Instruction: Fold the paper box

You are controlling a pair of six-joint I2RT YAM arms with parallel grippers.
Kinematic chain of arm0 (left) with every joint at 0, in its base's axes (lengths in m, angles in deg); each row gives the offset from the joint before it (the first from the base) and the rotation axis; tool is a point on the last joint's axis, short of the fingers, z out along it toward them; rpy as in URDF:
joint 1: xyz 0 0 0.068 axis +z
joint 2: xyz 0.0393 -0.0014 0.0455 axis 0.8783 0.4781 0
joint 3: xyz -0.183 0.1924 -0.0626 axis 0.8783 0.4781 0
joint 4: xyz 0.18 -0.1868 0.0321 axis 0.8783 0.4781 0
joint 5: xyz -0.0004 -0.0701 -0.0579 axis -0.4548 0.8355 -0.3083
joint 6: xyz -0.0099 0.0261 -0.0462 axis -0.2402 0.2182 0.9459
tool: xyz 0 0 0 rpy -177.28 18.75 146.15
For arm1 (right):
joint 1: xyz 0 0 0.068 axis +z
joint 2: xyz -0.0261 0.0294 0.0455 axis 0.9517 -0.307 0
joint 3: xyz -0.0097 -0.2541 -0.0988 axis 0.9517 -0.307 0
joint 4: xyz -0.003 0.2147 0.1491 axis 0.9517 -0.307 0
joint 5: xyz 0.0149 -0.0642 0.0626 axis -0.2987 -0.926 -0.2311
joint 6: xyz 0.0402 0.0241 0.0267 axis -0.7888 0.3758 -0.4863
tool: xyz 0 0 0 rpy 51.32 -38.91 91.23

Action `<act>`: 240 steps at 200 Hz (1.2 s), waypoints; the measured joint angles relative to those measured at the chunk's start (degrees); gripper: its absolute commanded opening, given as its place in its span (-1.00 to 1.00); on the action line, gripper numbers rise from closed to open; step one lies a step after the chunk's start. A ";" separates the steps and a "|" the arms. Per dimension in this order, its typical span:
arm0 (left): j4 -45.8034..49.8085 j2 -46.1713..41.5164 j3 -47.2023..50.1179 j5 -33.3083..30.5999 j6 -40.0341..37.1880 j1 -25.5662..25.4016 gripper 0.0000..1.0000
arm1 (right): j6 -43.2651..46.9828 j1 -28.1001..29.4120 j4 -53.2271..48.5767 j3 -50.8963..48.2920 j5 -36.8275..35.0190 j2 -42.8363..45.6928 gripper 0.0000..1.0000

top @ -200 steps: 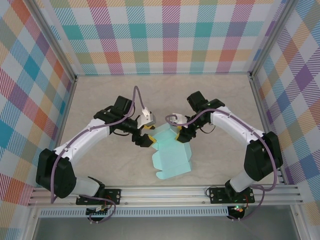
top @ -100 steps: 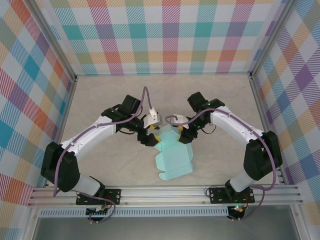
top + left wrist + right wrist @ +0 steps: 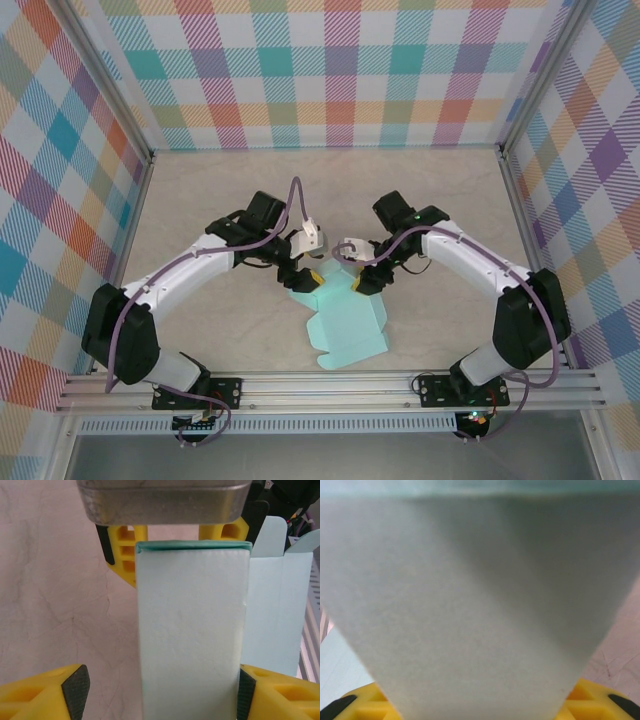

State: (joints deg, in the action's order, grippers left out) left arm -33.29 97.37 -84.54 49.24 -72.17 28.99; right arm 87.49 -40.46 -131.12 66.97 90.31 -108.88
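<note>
So, box-folding, mid-step. The box (image 3: 350, 325) lay near the middle of the table (image 3: 200, 200), its near part flat and its far end stood up between my two grippers. My left gripper (image 3: 303, 281) was released: in its wrist view the upright panel (image 3: 192, 630) stood between the jaws, touching the right pad (image 3: 242, 695), with a clear gap to the left pad (image 3: 76, 687). My right gripper (image 3: 362, 284) was at the other side of that raised end. Its wrist view was a blur of card (image 3: 470, 605) over the fingers (image 3: 362, 705), so I honestly couldn't tell if it was clenched or loose.

My take on doing this bit well: close the left jaws square on the panel, low near the crease, so it bends along the score and doesn't buckle. Thin card like this would probably dent if pinched hard, so go gentle. I'd have the other side hold firm while one side turns, or the sheet would likely slide.

Edges: the panel's top edge (image 3: 192, 545) reached up past my right gripper's fingers (image 3: 122, 550), so the two grippers were very near each other there. There was plenty of bare table to the left, the right and beyond. The box's near corner was close to the rail (image 3: 330, 385), so I wouldn't drag it that way.
</note>
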 measured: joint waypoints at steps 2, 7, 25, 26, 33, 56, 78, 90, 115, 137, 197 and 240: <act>0.26 0.13 -0.11 0.15 -0.04 -0.02 0.41 | 0.04 0.00 0.07 0.00 0.04 0.09 -0.25; 0.66 0.35 -0.37 0.57 -0.35 -0.02 0.36 | 0.17 0.00 0.17 0.00 0.15 0.31 -0.25; 1.73 1.38 -1.07 1.03 -1.03 -0.02 0.33 | 0.48 0.00 0.50 0.00 0.17 0.87 -0.24; 1.77 1.42 -1.11 1.05 -1.01 -0.02 0.33 | 0.50 0.00 0.50 0.00 0.17 0.90 -0.24; 2.14 1.75 -1.31 1.25 -1.18 -0.02 0.31 | 0.61 0.02 0.55 0.00 0.17 0.94 -0.24; 2.97 2.16 -1.51 1.75 -1.55 -0.04 0.19 | 0.63 0.11 0.57 0.00 0.13 0.92 -0.20; 3.76 2.27 -1.79 1.84 -1.66 -0.07 0.12 | 0.61 0.11 0.98 0.00 0.13 0.92 -0.14; 3.69 2.38 -1.84 1.84 -1.57 -0.07 0.12 | 0.59 0.11 1.40 0.00 0.11 0.92 -0.11; 3.50 2.84 -1.81 1.75 -0.83 -0.07 0.02 | 0.24 0.11 2.58 0.00 0.09 0.92 0.00; 2.01 3.08 -1.33 1.49 0.81 -0.07 0.02 | -1.05 0.11 4.09 0.00 -0.07 1.01 0.11; -5.70 7.04 1.79 0.68 10.88 0.04 -0.06 | -6.03 -2.40 9.60 -1.07 0.76 6.16 0.30; -14.49 10.86 2.64 -1.29 24.65 2.38 0.00 | -20.92 -7.10 23.58 -8.79 -7.61 17.90 0.42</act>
State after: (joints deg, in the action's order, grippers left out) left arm -47.78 108.24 -81.89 47.95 -47.52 31.38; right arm 66.57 -47.57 -107.54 58.18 82.71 -90.98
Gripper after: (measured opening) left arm 0.496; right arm 0.692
